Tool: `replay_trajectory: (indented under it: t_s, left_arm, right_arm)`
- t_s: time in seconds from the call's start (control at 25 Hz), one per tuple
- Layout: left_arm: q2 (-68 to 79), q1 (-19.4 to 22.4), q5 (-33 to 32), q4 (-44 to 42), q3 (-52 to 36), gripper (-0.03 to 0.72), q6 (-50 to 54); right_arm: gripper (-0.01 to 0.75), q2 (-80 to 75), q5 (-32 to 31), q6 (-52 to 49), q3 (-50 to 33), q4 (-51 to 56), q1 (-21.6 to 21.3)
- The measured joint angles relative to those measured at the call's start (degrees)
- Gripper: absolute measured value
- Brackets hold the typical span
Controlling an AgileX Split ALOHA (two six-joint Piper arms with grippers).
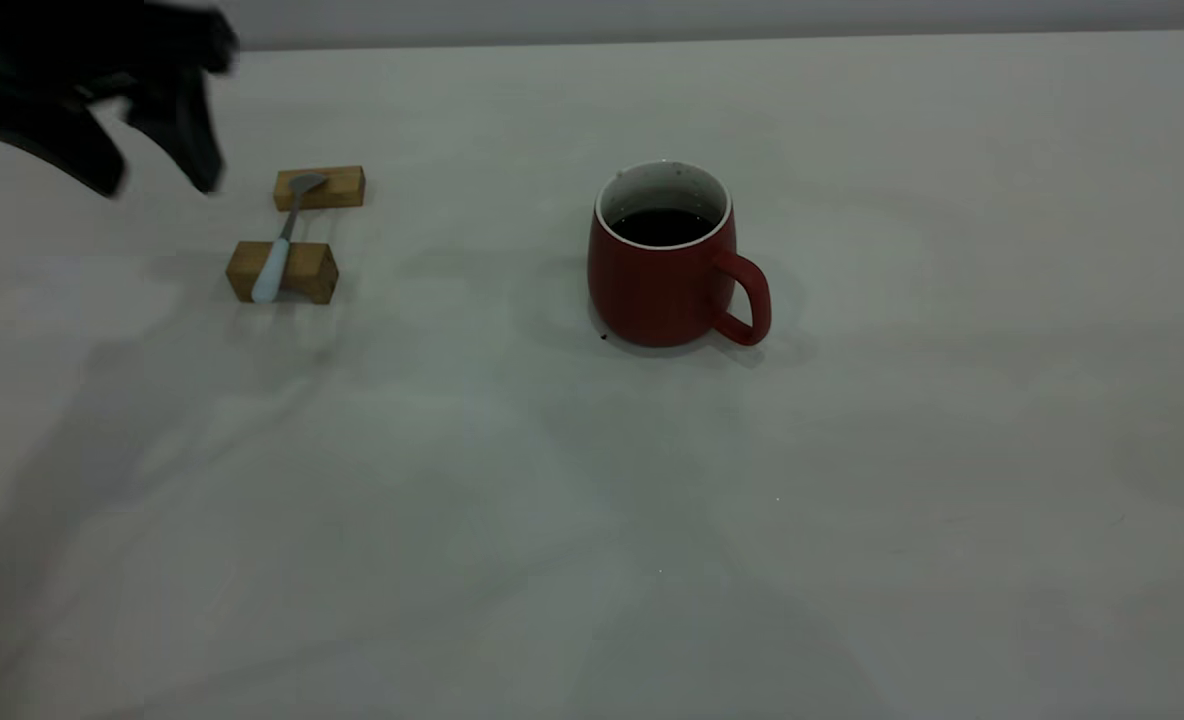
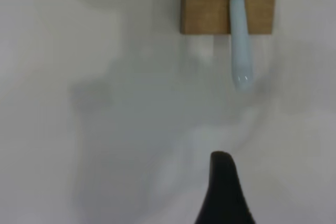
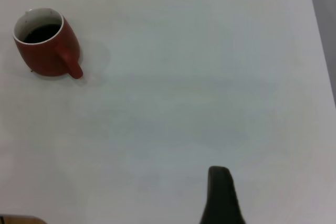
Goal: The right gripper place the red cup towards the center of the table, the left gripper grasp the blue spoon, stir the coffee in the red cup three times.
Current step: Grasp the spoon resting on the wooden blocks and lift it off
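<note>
— The left gripper (image 1: 157, 185)?
— It's hovering far left with fingers spread wide, gripping nothing. Just right, the blue spoon (image 1: 277, 245) is lying across two wooden blocks (image 1: 283, 271).
— The red cup (image 1: 670, 258)?
— It's sitting upright mid-table, holding coffee (image 1: 662, 225).

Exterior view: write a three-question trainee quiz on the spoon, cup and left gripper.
1. True or false: the blue spoon bridges two wooden blocks.
2. The red cup's handle points toward: A) the blocks, B) the side away from the blocks.
3. Fill in: the left gripper hovers open beside the spoon, not yet ____ it.

Key:
1. True.
2. B.
3. Grasping; the cup of coffee stands alone near the table's centre.
</note>
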State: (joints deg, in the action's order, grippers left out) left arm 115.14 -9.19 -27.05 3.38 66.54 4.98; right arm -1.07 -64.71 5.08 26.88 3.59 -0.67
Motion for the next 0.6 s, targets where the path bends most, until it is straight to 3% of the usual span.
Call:
replay_trajectory:
  t_s: [0.6]
  left_arm:
    - [17.26, 0.00, 1.14, 0.00, 10.52, 0.594, -1.67]
  right_arm:
    - [0.588, 0.00, 0.00, 0.00, 0.00, 0.00, 0.00]
